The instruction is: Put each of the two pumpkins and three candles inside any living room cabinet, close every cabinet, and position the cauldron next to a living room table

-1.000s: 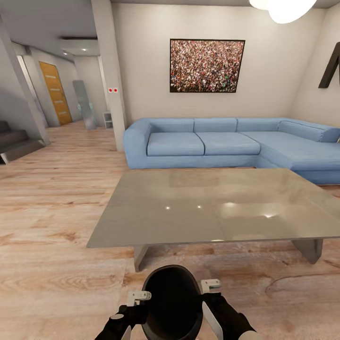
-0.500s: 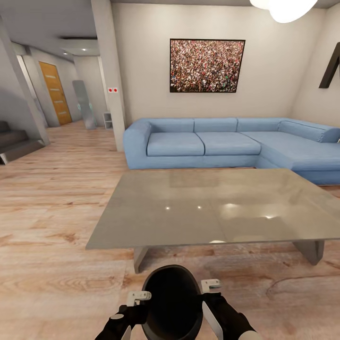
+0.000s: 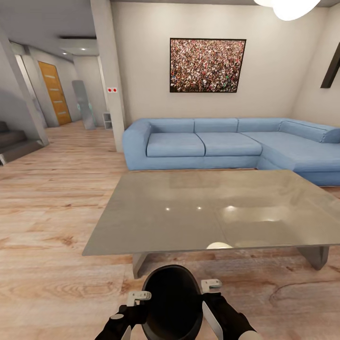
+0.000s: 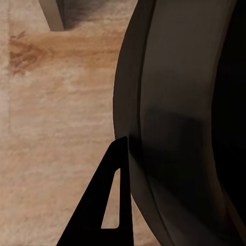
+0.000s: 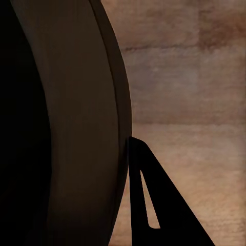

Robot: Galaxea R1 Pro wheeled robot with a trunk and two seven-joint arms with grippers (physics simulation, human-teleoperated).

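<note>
The black cauldron (image 3: 172, 302) hangs low in front of me, mouth up, held by its rim from both sides. My left gripper (image 3: 137, 299) is shut on the rim at the cauldron's left and my right gripper (image 3: 211, 288) on the rim at its right. In the left wrist view one dark finger (image 4: 110, 205) lies against the cauldron's outer wall (image 4: 184, 128). The right wrist view likewise has a finger (image 5: 154, 205) beside the wall (image 5: 72, 128). The grey glossy low table (image 3: 189, 212) stands just beyond the cauldron. The pumpkins and the cabinet are out of view.
A blue corner sofa (image 3: 203, 144) stands behind the table against the wall, under a framed picture (image 3: 207, 65). The table's legs (image 3: 138, 264) rest on the wood floor (image 3: 52, 264). A hallway with stairs (image 3: 12, 144) and an orange door (image 3: 55, 92) opens at the left.
The whole picture has shifted slightly: the table's near edge sits a little lower and closer, so the camera has moved forward. The cauldron and both grippers keep their places.
</note>
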